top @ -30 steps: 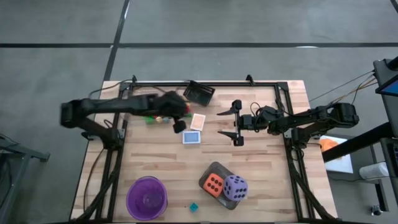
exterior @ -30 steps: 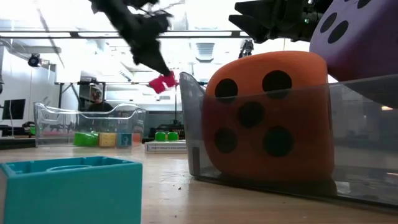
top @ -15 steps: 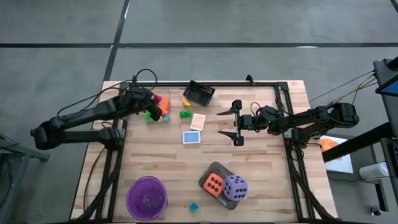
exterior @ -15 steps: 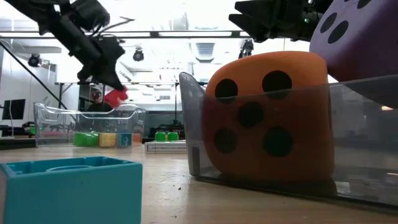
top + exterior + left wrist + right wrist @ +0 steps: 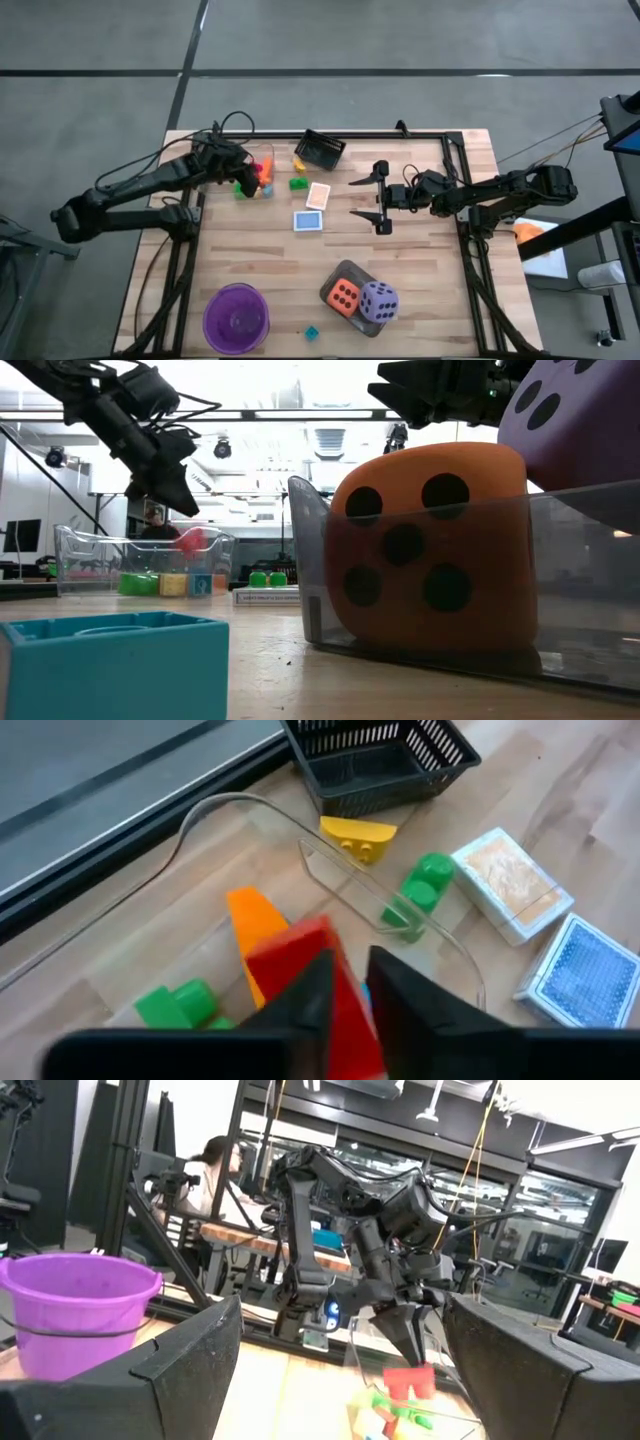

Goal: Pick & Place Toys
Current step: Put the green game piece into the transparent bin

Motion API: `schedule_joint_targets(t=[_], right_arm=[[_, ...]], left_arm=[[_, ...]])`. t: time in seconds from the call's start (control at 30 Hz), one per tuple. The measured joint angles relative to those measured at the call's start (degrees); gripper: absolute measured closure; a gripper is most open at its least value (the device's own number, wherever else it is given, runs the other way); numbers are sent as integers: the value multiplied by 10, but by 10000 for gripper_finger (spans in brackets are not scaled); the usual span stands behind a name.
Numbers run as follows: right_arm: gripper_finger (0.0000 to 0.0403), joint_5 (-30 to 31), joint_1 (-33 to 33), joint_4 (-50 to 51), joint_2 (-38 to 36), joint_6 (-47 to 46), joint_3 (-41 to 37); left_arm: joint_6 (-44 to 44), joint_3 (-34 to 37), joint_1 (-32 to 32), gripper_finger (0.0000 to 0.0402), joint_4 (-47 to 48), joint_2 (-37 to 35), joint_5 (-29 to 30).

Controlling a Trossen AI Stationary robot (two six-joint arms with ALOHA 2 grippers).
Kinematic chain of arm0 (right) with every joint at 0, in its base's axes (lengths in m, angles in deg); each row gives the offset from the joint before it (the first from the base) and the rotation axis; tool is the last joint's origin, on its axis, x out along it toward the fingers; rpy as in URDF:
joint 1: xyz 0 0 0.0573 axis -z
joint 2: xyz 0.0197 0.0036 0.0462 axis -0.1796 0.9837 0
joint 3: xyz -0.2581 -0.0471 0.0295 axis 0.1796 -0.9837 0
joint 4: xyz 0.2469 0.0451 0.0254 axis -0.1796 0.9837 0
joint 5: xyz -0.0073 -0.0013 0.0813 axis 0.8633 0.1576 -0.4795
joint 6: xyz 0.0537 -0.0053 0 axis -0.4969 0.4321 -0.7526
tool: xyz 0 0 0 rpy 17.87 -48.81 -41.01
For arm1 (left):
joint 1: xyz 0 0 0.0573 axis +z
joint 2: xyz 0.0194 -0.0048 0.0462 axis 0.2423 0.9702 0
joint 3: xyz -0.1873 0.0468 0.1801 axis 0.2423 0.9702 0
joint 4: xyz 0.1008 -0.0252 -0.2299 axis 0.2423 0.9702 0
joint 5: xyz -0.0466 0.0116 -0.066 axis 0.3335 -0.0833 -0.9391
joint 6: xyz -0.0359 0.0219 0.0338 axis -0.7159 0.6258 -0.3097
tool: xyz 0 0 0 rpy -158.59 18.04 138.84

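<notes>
My left gripper [image 5: 248, 176] hangs over a clear container [image 5: 255, 180] at the table's far left, its fingers a narrow gap apart. A red block [image 5: 190, 540] is just below the fingertips and apart from them, inside the container's walls [image 5: 330, 870], above orange and green blocks. My right gripper [image 5: 378, 200] waits open in the air right of the table's middle, holding nothing. An orange die [image 5: 343, 295] and a purple die [image 5: 378, 300] sit in the grey tray [image 5: 349, 269] near the front. Two cards [image 5: 318, 195] [image 5: 308, 221] lie flat at mid-table.
A black basket [image 5: 320, 150] stands at the far edge. A yellow block [image 5: 299, 165] and a green block [image 5: 298, 183] lie between it and the container. The purple bowl [image 5: 236, 318] and a teal block [image 5: 311, 332] are at the near edge.
My left gripper has carried the red block from beside the cards toward the table's far left, rolling its wrist and sinking a little, and stopped over the clear container. It has let go, and the block has dropped from the fingertips into the container.
</notes>
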Motion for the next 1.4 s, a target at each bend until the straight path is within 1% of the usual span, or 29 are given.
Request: schedule_joint_targets(t=[0.2,0.27,0.37,0.47,0.63,0.83,1.0,1.2,1.27,1.4], right_arm=[[64,0,0,0,0,0,0],[64,0,0,0,0,0,0],[64,0,0,0,0,0,0],[64,0,0,0,0,1,0],[64,0,0,0,0,3,0],[64,0,0,1,0,4,0],[64,0,0,3,0,8,0],[64,0,0,9,0,12,0],[64,0,0,13,0,15,-1],[64,0,0,14,0,17,-1]], left_arm=[[12,-1,0,207,1,0,-1],[14,-6,0,170,3,0,-10],[19,-24,-4,127,-8,0,-28],[30,-41,-25,101,-27,7,-37],[42,-81,-77,88,-30,59,-39],[55,-144,-122,87,-28,173,-36],[74,-215,-128,87,3,282,-31],[92,-309,-127,87,83,404,-7],[99,-335,-127,87,103,437,-5],[113,-367,-127,87,112,486,-3]])
